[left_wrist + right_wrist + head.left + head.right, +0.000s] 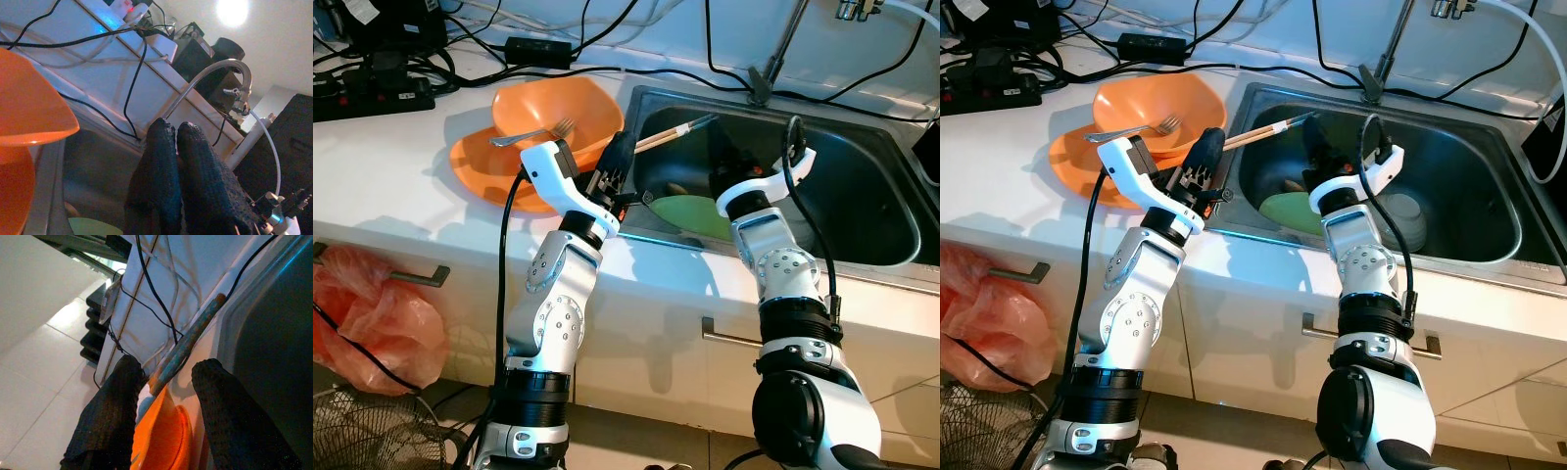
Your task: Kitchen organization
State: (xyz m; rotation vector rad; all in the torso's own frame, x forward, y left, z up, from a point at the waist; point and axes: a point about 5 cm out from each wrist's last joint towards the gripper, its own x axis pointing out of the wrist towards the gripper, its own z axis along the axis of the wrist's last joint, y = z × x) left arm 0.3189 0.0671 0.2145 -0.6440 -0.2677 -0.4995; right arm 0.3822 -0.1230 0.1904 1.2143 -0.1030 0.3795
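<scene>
An orange bowl [558, 113] with a fork [533, 134] across it sits on an orange plate [475, 166] on the white counter, left of the steel sink [862, 196]. A pair of chopsticks [671, 134] is held up over the sink by my left gripper. A green plate [690, 213] lies in the sink. My left gripper [617, 162] is shut on the chopsticks, held over the sink's left rim beside the bowl. Inside the sink's left part, above the green plate, my right gripper [1317, 147] stands open; the chopsticks [188, 345] are just beyond its spread fingers.
A faucet [783, 49] rises behind the sink, and a pale bowl [1405, 217] rests in the basin. Cables and a power strip [372, 93] run along the counter's back. A red plastic bag [372, 313] hangs from a drawer handle at lower left.
</scene>
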